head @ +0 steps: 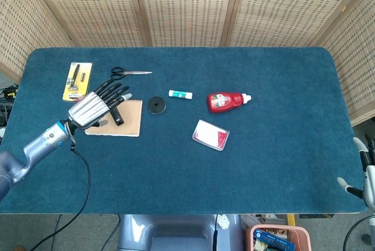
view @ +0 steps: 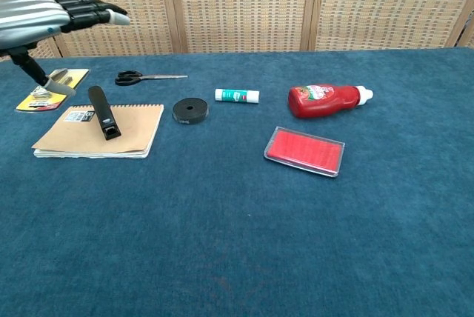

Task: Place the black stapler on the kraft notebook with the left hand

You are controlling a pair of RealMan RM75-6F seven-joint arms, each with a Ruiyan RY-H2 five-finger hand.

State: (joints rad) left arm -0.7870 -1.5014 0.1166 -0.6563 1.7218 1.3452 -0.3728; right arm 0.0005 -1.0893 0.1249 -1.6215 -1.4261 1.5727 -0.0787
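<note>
Stapler (view: pixel 103 111) sits on the notebook (view: pixel 133 135), no hand on it.
Left hand (head: pixel 94 107) hovers above the notebook's left part, fingers spread, holding nothing. Right hand barely shows at the table's (head: pixel 281 163) right edge; can't tell its state.

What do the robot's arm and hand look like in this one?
The left hand has a ribbed silver back and black fingers with pale tips. A blue band rings the wrist, the forearm is grey metal, and a black cable hangs from it. Of the right arm, only a pale grey part shows at the head view's edge.
</note>
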